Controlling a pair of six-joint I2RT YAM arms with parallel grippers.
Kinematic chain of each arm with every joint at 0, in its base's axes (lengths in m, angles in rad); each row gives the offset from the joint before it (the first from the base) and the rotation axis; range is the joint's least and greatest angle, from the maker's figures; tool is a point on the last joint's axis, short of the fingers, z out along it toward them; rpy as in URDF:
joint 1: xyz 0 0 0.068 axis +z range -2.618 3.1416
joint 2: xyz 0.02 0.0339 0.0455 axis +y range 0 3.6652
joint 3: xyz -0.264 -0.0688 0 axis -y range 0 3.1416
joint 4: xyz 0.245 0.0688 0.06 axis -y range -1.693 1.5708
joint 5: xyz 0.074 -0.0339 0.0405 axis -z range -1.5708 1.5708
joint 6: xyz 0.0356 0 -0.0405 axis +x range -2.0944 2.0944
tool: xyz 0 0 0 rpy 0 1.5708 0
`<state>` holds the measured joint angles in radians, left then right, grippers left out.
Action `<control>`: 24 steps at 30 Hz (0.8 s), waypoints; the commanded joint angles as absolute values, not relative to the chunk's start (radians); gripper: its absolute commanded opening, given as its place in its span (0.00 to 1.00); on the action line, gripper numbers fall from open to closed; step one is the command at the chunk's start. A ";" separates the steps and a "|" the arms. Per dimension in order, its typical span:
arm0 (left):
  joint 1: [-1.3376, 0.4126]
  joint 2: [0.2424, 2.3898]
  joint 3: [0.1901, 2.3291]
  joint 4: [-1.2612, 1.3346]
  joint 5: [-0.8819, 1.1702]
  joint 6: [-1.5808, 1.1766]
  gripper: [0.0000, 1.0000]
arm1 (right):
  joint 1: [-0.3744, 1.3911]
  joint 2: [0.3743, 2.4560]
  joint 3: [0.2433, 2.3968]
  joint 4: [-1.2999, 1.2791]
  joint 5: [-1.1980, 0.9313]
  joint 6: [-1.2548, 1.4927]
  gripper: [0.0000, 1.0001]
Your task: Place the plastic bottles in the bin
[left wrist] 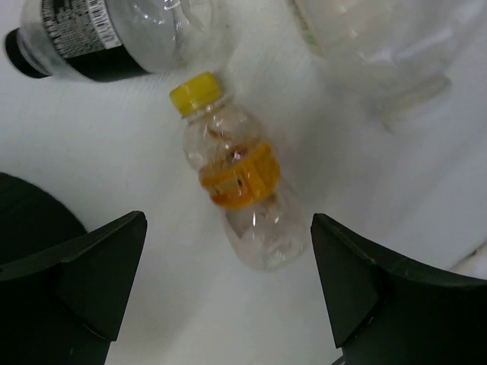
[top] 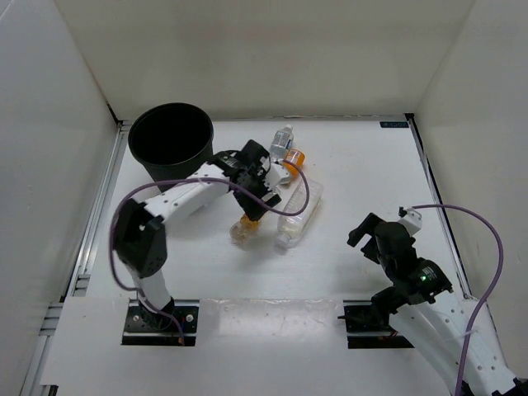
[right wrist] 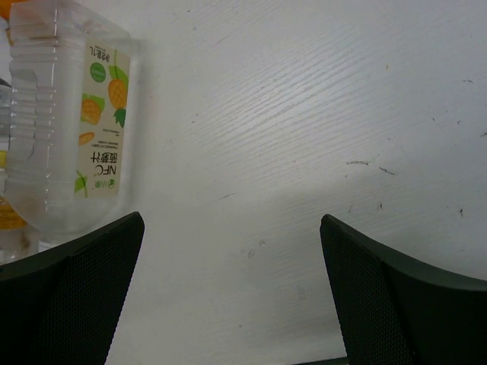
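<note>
The left hand (left wrist: 228, 228) was spread fully open and held nothing, poised over a yellow-capped bottle (left wrist: 236, 190) that lay on its side between the jaws, touched by neither. Just beyond it lay a black-capped bottle (left wrist: 84, 38), and to the right a large ribbed bottle (top: 299, 216). Farther off were an orange-capped bottle (top: 293, 157) and a labelled clear bottle (top: 282, 139). The bin (top: 173, 165) stood at the far left of the desk (top: 371, 165), its inside too dark to read. The right hand (top: 375, 235) hung wide open and empty at the near right. With all five bottles on the desk, the job looked barely begun.
</note>
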<state>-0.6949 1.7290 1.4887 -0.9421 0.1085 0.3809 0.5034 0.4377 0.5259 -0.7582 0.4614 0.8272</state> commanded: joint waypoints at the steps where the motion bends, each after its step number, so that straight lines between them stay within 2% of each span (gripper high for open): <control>1: -0.713 1.851 1.532 -0.937 0.020 0.284 1.00 | 0.499 0.420 0.525 -0.746 0.454 0.839 1.00; 3: -0.713 1.885 1.532 -0.924 0.023 0.270 1.00 | 0.499 0.420 0.525 -0.746 0.454 0.839 1.00; 9: -0.713 1.925 1.474 -0.856 -0.159 0.221 1.00 | 0.499 0.411 0.525 -0.755 0.454 0.830 1.00; 14: -0.713 1.956 1.428 -0.885 -0.114 0.232 1.00 | 0.499 0.411 0.525 -0.744 0.454 0.830 1.00; 15: -0.713 1.965 1.418 -0.900 -0.088 0.251 0.96 | 0.499 0.411 0.525 -0.744 0.454 0.830 1.00; 16: -0.713 1.974 1.417 -0.919 -0.025 0.261 0.86 | 0.499 0.411 0.525 -0.735 0.454 0.830 1.00; 17: -0.713 1.974 1.427 -0.945 0.003 0.261 0.66 | 0.499 0.411 0.525 -0.735 0.454 0.830 1.00; 20: -0.704 1.947 1.460 -0.986 0.095 0.282 0.43 | 0.499 0.420 0.525 -0.715 0.465 0.819 1.00; 21: -0.704 1.936 1.498 -1.014 0.095 0.282 0.27 | 0.499 0.420 0.525 -0.715 0.465 0.819 1.00; 22: -0.704 1.936 1.523 -1.031 0.106 0.282 0.18 | 0.499 0.420 0.534 -0.703 0.465 0.819 1.00; 24: -0.704 1.925 1.650 -1.115 0.106 0.282 0.10 | 0.499 0.430 0.534 -0.692 0.456 0.810 1.00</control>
